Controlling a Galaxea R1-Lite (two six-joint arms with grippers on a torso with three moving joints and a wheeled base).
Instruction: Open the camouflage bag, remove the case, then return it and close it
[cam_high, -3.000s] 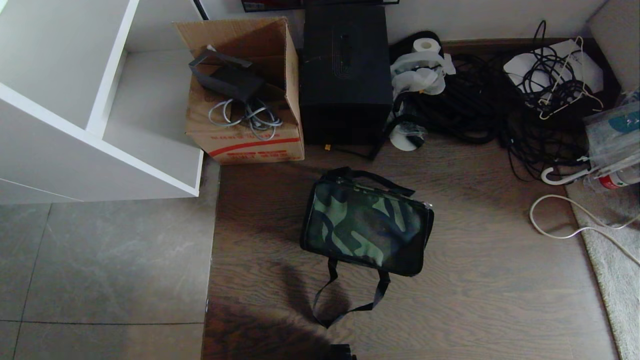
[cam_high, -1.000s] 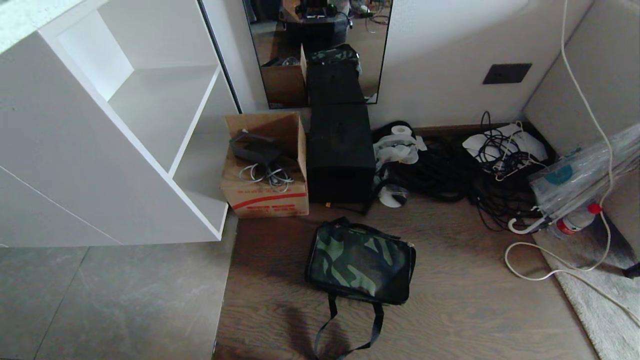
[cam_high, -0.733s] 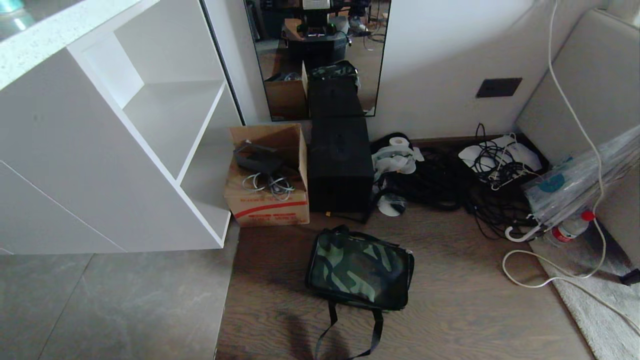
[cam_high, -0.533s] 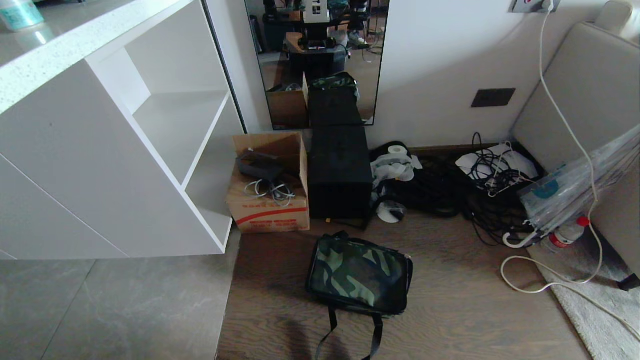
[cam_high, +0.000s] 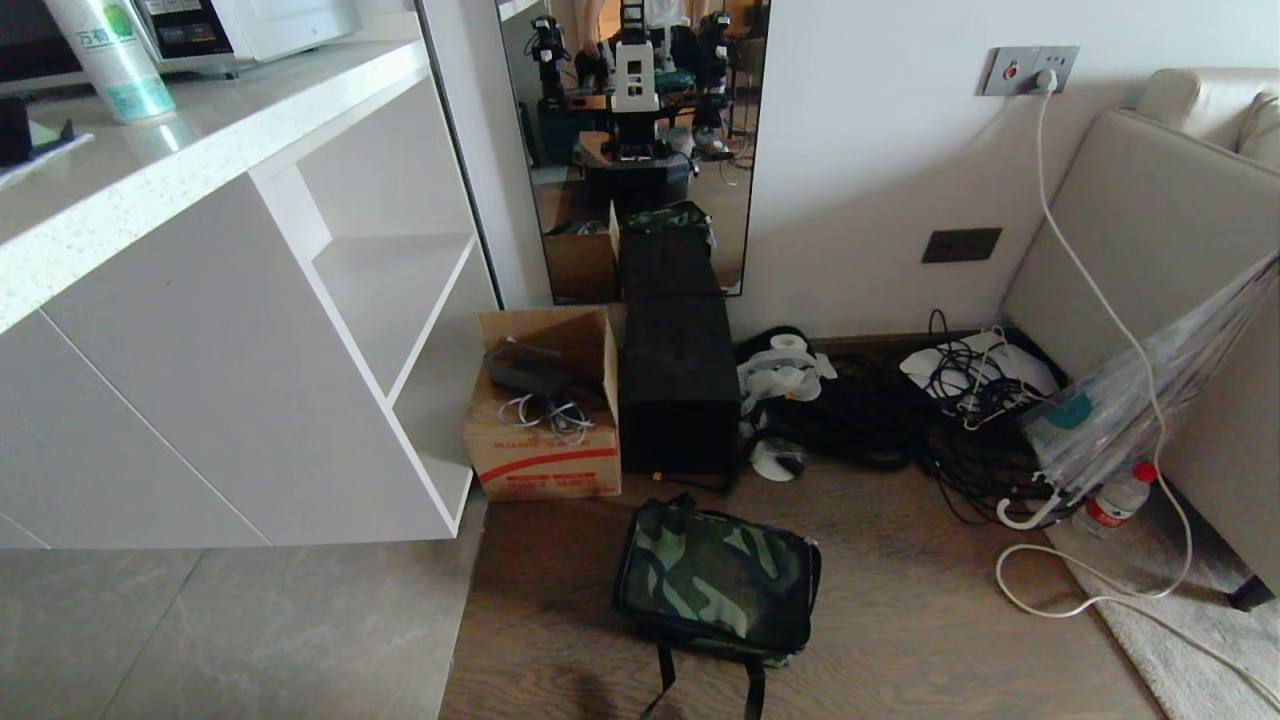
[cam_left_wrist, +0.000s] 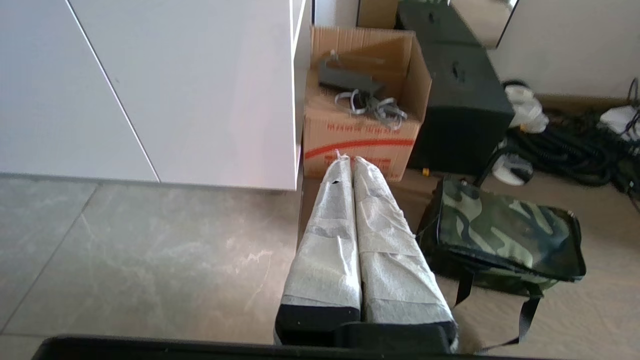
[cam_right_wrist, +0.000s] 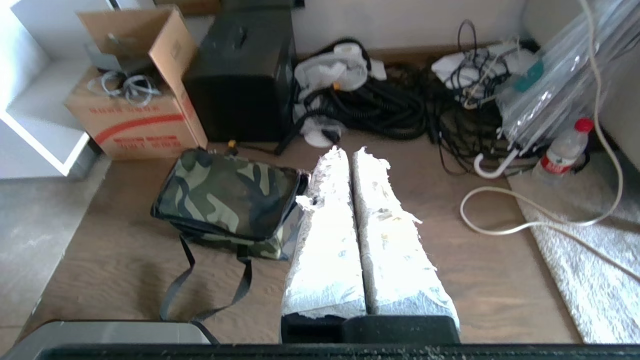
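The camouflage bag (cam_high: 716, 580) lies flat on the wooden floor (cam_high: 900, 620), near the middle of the scene, its lid down and its black strap handles (cam_high: 705, 690) trailing toward the near edge. No case is in sight, so whether it sits inside the bag cannot be told. Just beyond the bag, against the far wall, a brown cardboard box (cam_high: 543, 430) with loose cables in it stands touching a taller plain black box (cam_high: 678, 385) to its right, and a mirror (cam_high: 630, 140) rises behind them. Further right lies a heap of black cables (cam_high: 900, 420), a roll of white paper (cam_high: 790, 345), a water bottle with a red cap (cam_high: 1112, 497) and a white cord (cam_high: 1090, 560) looping over the floor to a pale rug (cam_high: 1180, 640). On the left a white cabinet (cam_high: 200, 350) with open shelves carries a pale counter (cam_high: 150, 140) on top. Neither arm reaches into the head view. The left hand (cam_left_wrist: 346, 161) hangs above the floor just left of the bag, white-wrapped fingers (cam_left_wrist: 327, 240) pressed together on nothing; the right hand (cam_right_wrist: 345, 152) hangs just right of the bag, its fingers together and empty too.
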